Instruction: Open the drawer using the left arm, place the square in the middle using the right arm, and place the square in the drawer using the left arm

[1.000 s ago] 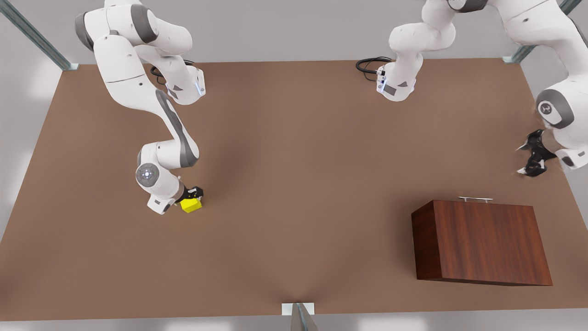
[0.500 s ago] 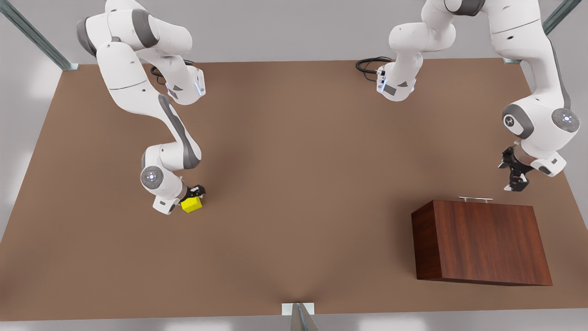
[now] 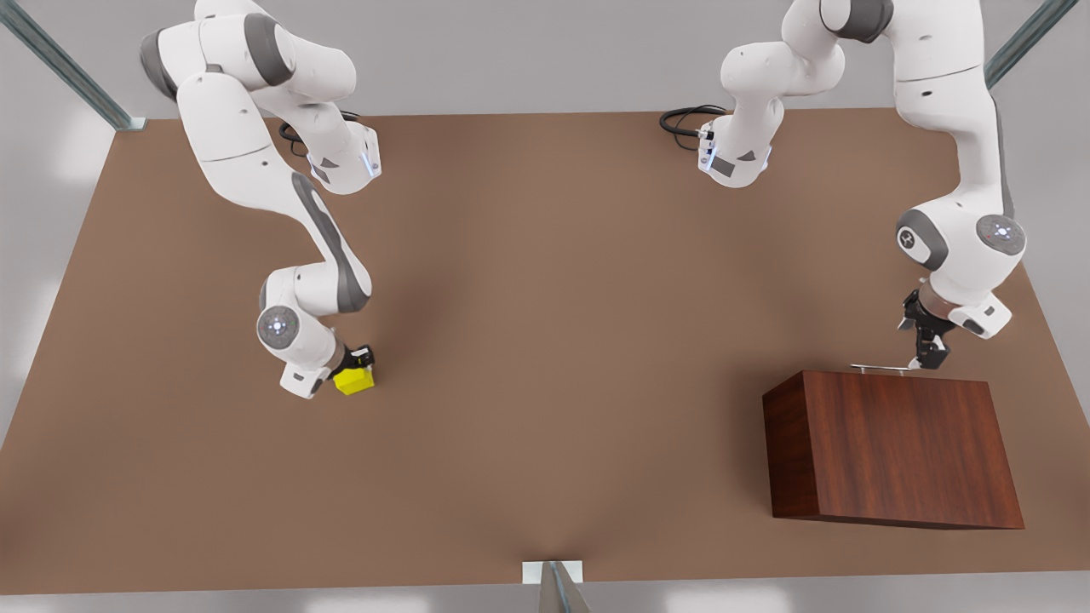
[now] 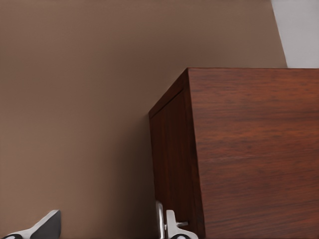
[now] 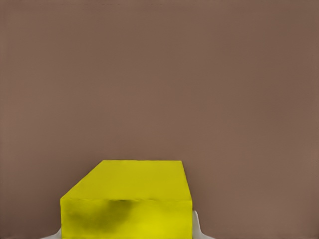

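On the front view's left, the right arm's jaws (image 3: 361,358) are closed around the yellow square (image 3: 354,380), which sits low on the brown surface (image 3: 553,340); in the right wrist view the square (image 5: 130,201) lies between pale fingertips (image 5: 196,224). Toward the front view's right, the left arm's jaws (image 3: 926,358) stand spread at the drawer's handle (image 3: 877,368), by the cabinet (image 3: 894,447). Its drawer is shut.

Grey metal frame struts (image 3: 64,66) run off from the far corners, and coiled black cables (image 3: 685,122) lie at the tabletop's far edge.
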